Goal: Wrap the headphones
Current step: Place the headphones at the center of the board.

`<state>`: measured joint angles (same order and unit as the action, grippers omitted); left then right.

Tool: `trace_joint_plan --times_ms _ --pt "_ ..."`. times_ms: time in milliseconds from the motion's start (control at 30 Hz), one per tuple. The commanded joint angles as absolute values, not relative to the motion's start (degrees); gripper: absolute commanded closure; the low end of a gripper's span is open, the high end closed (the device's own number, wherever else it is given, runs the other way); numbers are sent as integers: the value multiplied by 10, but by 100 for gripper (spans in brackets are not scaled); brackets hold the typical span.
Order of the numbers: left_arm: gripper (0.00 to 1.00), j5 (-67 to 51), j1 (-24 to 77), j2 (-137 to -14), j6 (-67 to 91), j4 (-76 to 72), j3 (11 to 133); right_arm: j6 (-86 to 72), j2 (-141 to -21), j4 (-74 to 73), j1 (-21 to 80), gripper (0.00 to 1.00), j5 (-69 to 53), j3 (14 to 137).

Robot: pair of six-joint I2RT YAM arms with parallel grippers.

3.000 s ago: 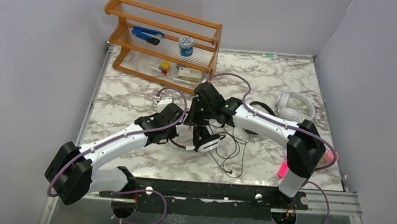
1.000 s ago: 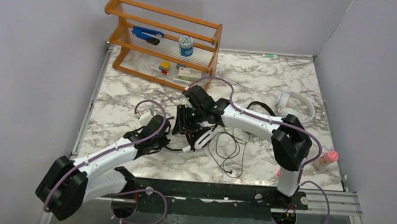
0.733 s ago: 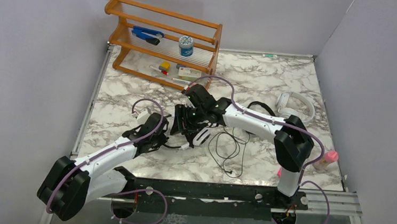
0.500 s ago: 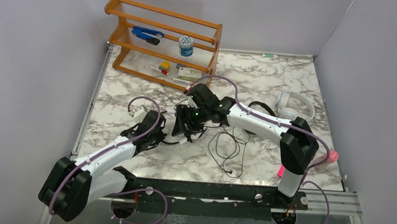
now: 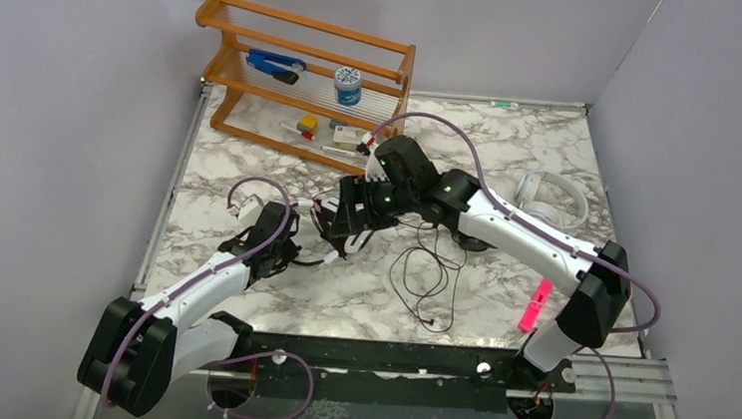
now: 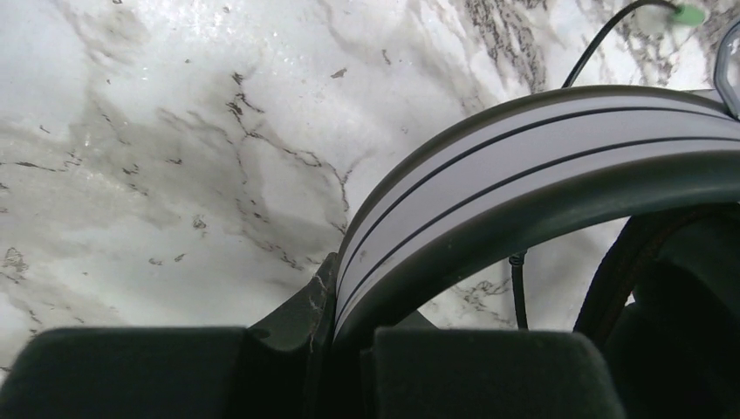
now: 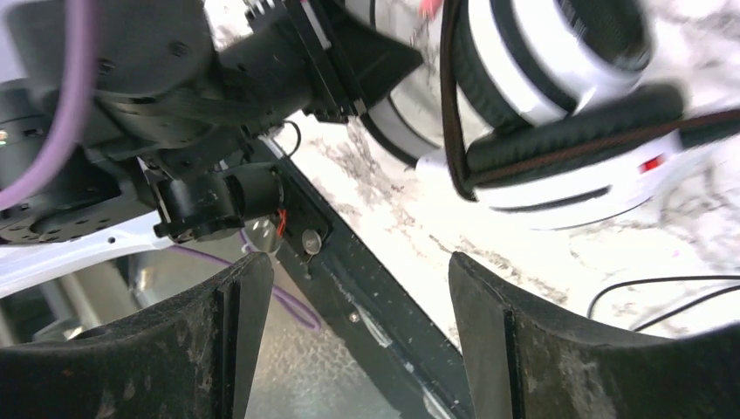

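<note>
Headband first: my left gripper [image 6: 347,353] is clamped tight on the striped band [image 6: 541,148] of the black-padded headphones [image 7: 558,183]. The band rises from between my two pads [image 6: 131,371] and arches to the right over the marble table [image 5: 250,175]. One black ear cushion [image 6: 689,297] shows at the right edge of my left wrist view, and a thin black cord [image 6: 518,288] drops beneath the arch. Seen from above, this set sits a little left of the table's middle, between my two wrists; whether its cups touch the marble I cannot tell. My right gripper [image 7: 358,271] stands wide open with nothing between its fingers. It hangs just beside the ear cups, white shells with black cushions facing each other, which fill the top of its wrist view, with my left wrist at the upper left of that view. The rest of the cord lies in loose loops [image 5: 423,264] on the marble to the right of the set, its plug end [image 5: 433,323] nearest my bases. All-white headphones [image 5: 553,199] lie near the right edge, well apart from the pair I hold. A pink marker [image 5: 533,308] lies close to my right arm's base, and a wooden rack [image 5: 262,16] with small items stands at the far left corner.
</note>
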<state>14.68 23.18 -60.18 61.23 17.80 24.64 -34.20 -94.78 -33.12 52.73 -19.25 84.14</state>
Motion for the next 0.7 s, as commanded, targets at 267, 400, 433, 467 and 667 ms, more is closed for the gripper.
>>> trace_joint_plan --times_ms 267,400,433,467,667 --pt "100 115 217 -667 560 307 319 -284 -914 -371 516 21 -107 841" --pt "100 116 205 -715 547 355 354 -277 -899 -375 512 21 -93 834" --pt "100 116 204 -725 549 366 360 -276 -896 -376 510 21 -88 830" --pt "100 116 203 -732 549 377 363 -275 -892 -378 509 21 -83 827" --pt "100 134 190 -739 549 437 391 -260 -878 -378 501 20 -64 808"
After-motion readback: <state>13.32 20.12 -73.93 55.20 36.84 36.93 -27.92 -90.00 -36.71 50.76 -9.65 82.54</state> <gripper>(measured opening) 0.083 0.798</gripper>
